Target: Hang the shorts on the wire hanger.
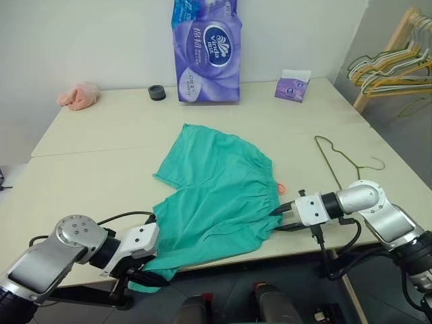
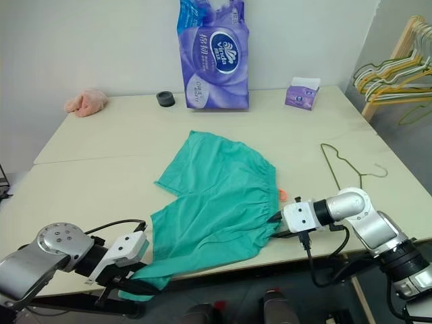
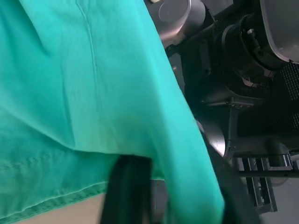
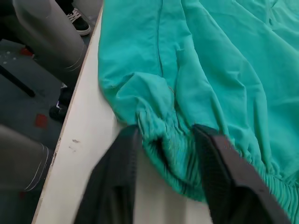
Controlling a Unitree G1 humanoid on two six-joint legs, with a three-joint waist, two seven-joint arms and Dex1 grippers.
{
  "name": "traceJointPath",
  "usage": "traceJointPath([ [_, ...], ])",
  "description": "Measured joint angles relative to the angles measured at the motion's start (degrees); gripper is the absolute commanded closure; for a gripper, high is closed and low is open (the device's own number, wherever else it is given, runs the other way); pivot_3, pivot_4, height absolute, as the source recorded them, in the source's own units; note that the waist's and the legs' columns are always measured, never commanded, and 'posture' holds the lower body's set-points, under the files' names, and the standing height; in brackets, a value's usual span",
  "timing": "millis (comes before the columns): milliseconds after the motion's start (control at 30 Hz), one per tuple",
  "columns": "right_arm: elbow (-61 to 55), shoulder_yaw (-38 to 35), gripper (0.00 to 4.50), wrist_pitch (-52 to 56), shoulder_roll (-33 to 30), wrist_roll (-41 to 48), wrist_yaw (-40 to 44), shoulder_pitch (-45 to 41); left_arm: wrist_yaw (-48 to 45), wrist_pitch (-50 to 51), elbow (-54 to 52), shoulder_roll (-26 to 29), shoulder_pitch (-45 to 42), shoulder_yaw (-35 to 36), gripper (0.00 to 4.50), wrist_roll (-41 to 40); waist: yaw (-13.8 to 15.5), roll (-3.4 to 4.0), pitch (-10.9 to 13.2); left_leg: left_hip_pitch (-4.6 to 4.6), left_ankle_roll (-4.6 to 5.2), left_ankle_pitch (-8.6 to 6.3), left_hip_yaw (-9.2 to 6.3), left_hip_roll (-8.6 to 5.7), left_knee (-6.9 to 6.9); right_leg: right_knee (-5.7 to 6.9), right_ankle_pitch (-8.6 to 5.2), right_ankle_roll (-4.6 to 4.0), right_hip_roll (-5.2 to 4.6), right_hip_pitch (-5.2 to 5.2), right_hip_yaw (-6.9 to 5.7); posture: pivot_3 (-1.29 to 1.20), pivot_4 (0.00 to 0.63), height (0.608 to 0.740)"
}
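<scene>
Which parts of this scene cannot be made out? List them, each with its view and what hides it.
- Left gripper, left wrist view: the shorts drape over its fingers, hiding their tips.
- Shorts' near corner, eye views: hangs below the table edge, behind the left gripper.
- Orange cord, left eye view: mostly tucked behind the waistband.
- Wire hanger: too thin to trace fully.

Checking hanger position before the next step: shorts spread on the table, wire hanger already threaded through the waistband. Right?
Not quite. The shorts do lie spread on the table, but the wire hanger is not threaded through them; it lies bare on the table, apart from the fabric, toward the robot's right. The left eye view shows it.
</scene>
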Motion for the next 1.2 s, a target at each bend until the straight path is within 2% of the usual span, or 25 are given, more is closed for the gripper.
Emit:
traceJointPath([
  [133, -5.30, -2.88, 0.21, 5.68, -1.69, 3.18, 0.75, 2.45, -1.17, -0.27, -0.12, -0.18, 0.38, 0.61, 0.99, -1.51, 0.00, 0.00, 0.00, 0.00, -0.01, -0.01, -0.01, 0.02, 0.00, 0.00, -0.02, 0.02, -0.02, 0.00, 0.00, -0.14, 0.110, 0.740],
  [233, -9.06, -6.36, 0.20, 13.95, -1.76, 8.57, -0.13, 3.83, -1.50, 1.38, -1.58, -2.61, 0.13, 3.10, 0.10, -6.69, 0.01, -0.04, 0.00, -0.01, -0.02, -0.01, -0.02, 0.03, 0.01, 0.00, -0.02, 0.04, -0.06, 0.00, -0.01, -0.14, 0.107, 0.740],
  [400, -12.86, -17.57, 0.20, 30.26, 0.87, 20.97, -8.43, 6.33, -0.06, 7.12, -4.67, -4.69, -2.78, 7.15, 0.10, -15.72, 0.13, -0.09, 0.01, -0.04, -0.03, -0.02, -0.05, 0.03, 0.02, -0.01, -0.03, 0.06, -0.06, 0.01, -0.03, -0.15, 0.107, 0.740],
  [533, -12.78, -25.94, 0.20, 38.48, 3.31, 26.91, -16.24, 7.20, 0.67, 11.15, -6.28, -4.65, -4.74, 8.36, 0.10, -19.86, -0.02, -0.08, 0.01, -0.04, -0.04, -0.02, -0.01, 0.02, 0.01, -0.02, -0.05, 0.09, -0.03, 0.01, 0.01, -0.16, 0.107, 0.740],
  [633, -13.32, -29.24, 0.20, 41.14, 3.54, 28.06, -19.14, 9.18, -2.22, 11.28, -6.79, -1.17, -2.72, 7.93, 0.04, -19.37, -0.22, -0.08, 0.02, -0.04, -0.05, -0.04, -0.01, 0.06, -0.02, -0.04, -0.09, 0.08, 0.08, -0.01, 0.03, -0.18, 0.110, 0.740],
  [767, -14.69, -29.46, 0.20, 41.97, 3.48, 27.97, -19.91, 11.66, -5.38, 6.58, -6.19, 1.10, -1.63, 5.47, 0.04, -13.69, -0.37, -0.02, 0.05, -0.02, -0.05, -0.05, 0.03, 0.07, -0.04, -0.05, -0.15, 0.09, 0.31, -0.03, 0.07, -0.18, 0.109, 0.740],
  [867, -15.67, -29.10, 0.20, 41.17, 2.80, 26.22, -19.42, 12.00, -5.41, -4.15, -2.34, 1.02, -5.50, 2.58, 0.04, -3.42, -0.22, -0.02, 0.06, -0.04, -0.05, -0.05, 0.04, 0.07, -0.03, -0.15, -0.15, 0.09, 0.33, -0.01, 0.06, -0.18, 0.110, 0.740],
  [967, -15.93, -28.59, 0.20, 40.74, 2.52, 24.95, -18.58, 12.69, -4.72, -9.97, 0.37, 0.64, -10.73, 1.73, 0.04, 1.84, -0.07, -0.04, 0.06, -0.14, -0.04, -0.05, 0.03, 0.09, -0.03, -0.43, -0.06, 0.20, 0.32, 0.04, 0.05, -0.18, 0.111, 0.740],
  [1067, -15.92, -28.34, 0.20, 40.54, 2.53, 24.40, -18.49, 12.74, -4.13, -9.22, 0.54, 0.55, -14.00, 3.39, 0.04, 1.11, -0.25, -0.05, 0.07, -0.16, 0.09, -0.13, 0.21, 0.09, -0.03, -0.55, -0.01, 0.30, 0.30, 0.04, 0.20, -0.18, 0.113, 0.740],
  [1200, -15.57, -28.40, 0.20, 40.25, 2.52, 23.87, -18.49, 12.86, -4.16, -4.88, 0.42, 2.28, -13.40, 7.49, 0.04, -2.37, -0.96, -0.15, 0.17, -0.15, 0.21, -0.25, 0.36, 0.23, -0.02, -0.57, -0.01, 0.31, 0.25, 0.00, 0.31, -0.16, 0.115, 0.740],
])
